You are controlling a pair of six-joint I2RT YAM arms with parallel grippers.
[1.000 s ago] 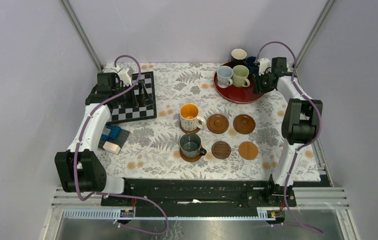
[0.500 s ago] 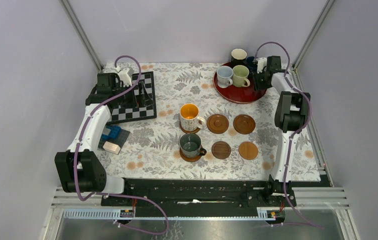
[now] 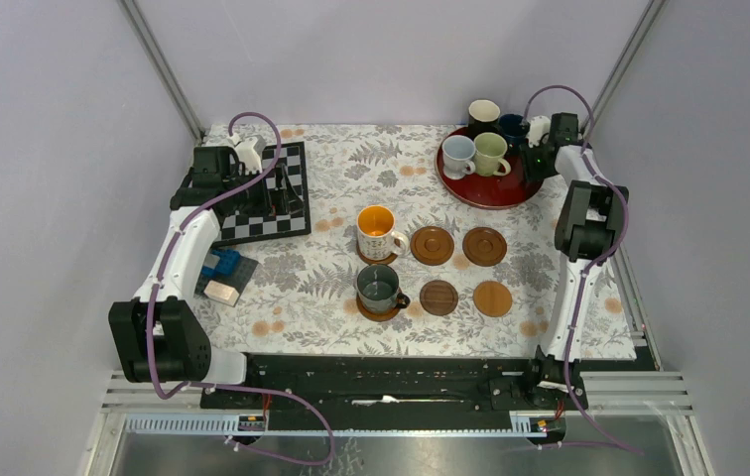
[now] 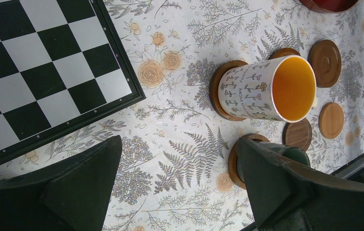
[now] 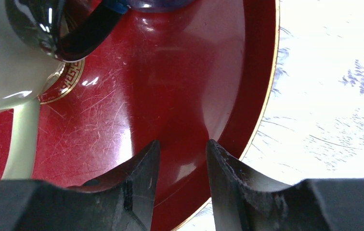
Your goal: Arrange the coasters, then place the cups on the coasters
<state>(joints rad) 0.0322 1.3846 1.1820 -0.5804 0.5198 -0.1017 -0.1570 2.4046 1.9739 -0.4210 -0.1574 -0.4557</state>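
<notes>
Two cups stand on coasters: the orange-inside white cup (image 3: 377, 233) (image 4: 266, 89) and the dark grey-green cup (image 3: 379, 287) (image 4: 294, 155). Several bare wooden coasters (image 3: 433, 245) (image 3: 484, 246) (image 3: 439, 297) (image 3: 492, 298) lie to their right. The pale blue-white cup (image 3: 457, 154), pale green cup (image 3: 491, 152), black cup (image 3: 482, 112) and navy cup (image 3: 512, 127) stand on the red tray (image 3: 480, 190) (image 5: 170, 72). My right gripper (image 3: 540, 161) (image 5: 181, 144) is part open by the tray's right rim, both fingertips inside the tray. Above the chessboard's near edge my left gripper (image 3: 274, 193) (image 4: 177, 178) hangs wide open, holding nothing.
A chessboard (image 3: 252, 213) (image 4: 35, 62) covers the back left of the floral cloth. A blue block and a tan block (image 3: 222, 278) lie near the left arm. Metal frame posts and walls close in the back corners, and the tray sits near the right post.
The right gripper has slid the red tray and its cups to the right, toward the back right corner. The left arm has not moved.
</notes>
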